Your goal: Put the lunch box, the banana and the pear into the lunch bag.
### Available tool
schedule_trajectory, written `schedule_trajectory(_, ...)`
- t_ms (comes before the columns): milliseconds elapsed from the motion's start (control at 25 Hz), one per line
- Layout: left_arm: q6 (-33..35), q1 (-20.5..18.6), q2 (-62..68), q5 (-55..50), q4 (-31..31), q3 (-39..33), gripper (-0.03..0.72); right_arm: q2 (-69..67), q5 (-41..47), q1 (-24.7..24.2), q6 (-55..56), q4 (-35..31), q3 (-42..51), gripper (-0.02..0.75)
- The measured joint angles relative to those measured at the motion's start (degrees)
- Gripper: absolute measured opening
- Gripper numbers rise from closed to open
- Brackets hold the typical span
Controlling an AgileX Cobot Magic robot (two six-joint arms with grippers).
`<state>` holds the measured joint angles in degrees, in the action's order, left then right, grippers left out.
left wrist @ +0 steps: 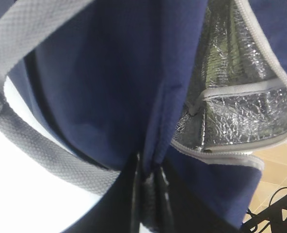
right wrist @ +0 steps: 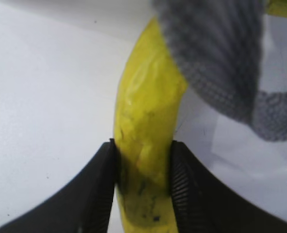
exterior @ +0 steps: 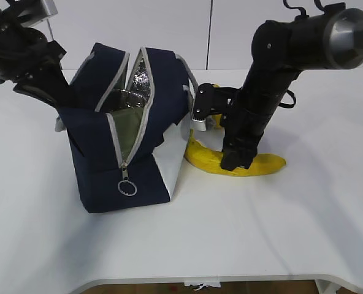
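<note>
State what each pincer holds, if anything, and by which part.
The left pincer pinches the navy fabric wall of the lunch bag beside its opening. The right pincer is closed on the banana, partway along its length, on the table.

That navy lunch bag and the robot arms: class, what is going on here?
The left gripper is shut on the fabric of the boxy navy-blue lunch bag, holding its foil-lined mouth open. The right gripper has its fingers against both sides of the long yellow banana, which lies on the white table beside the bag. A green-lidded lunch box already sits inside.
</note>
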<state>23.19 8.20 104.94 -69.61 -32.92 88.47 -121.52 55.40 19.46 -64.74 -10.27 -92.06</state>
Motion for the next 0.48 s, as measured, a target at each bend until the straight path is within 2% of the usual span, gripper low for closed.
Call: schedule_trajectory(480,0.0,0.0,0.0,0.0,0.0,0.0,0.015,0.0,6.57,0.0,2.78,-2.43,-0.23,0.276)
